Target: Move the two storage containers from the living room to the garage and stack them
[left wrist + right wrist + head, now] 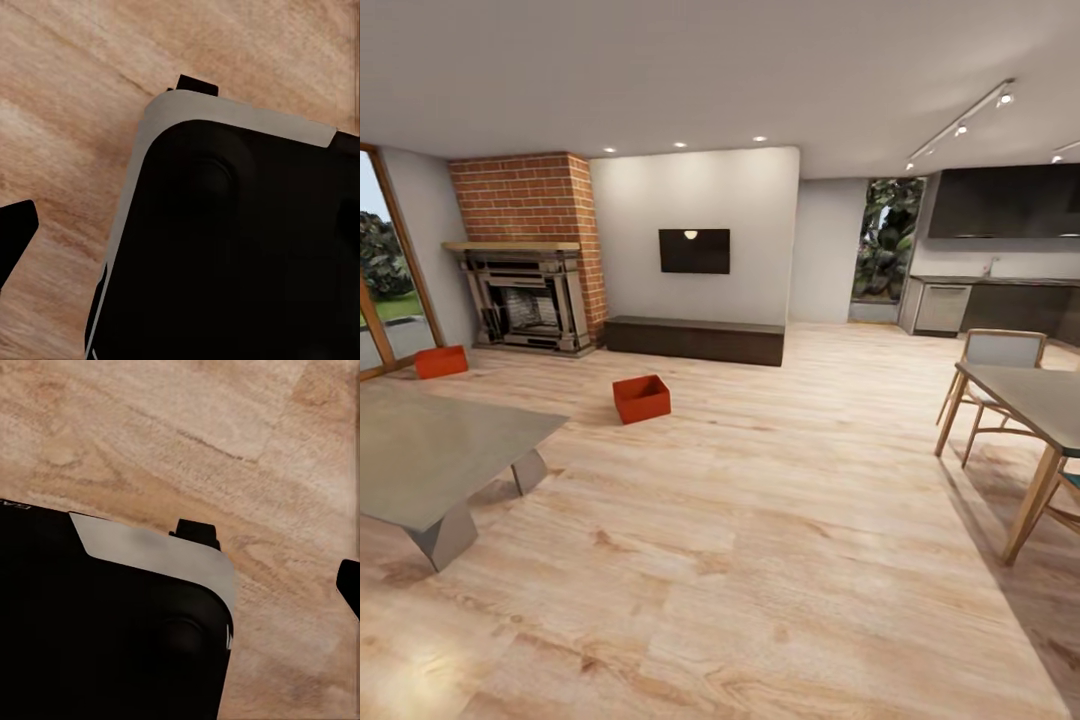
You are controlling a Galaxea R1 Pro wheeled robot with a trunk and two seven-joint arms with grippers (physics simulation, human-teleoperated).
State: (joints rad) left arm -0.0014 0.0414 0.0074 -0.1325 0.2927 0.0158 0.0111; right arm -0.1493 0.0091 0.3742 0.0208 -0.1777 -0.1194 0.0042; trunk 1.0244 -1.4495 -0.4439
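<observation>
Starting from the claws: in the left wrist view one dark fingertip of the left gripper pokes in at the frame edge, hanging over pale wood planks next to the robot's own black body with its grey trim. The other finger isn't visible, so I honestly can't tell if that claw is released or clenched. Same deal for the right gripper: just one dark fingertip at the edge of the right wrist view, above the plank floor and beside the same sort of black-and-grey body. Can't tell its state either. Nothing is in either one as far as I can see.

Moving out to the head view, this is the living room. Both storage containers sit on the wood floor, well apart from each other. The first container is out in the open, in front of the long low dark cabinet under the black TV. The second container is off to the left, near the brick fireplace and the glass door.

A grey low table sits at the near left. On the right there's a dining table with a wooden chair behind it, and a dark kitchen counter beyond.
</observation>
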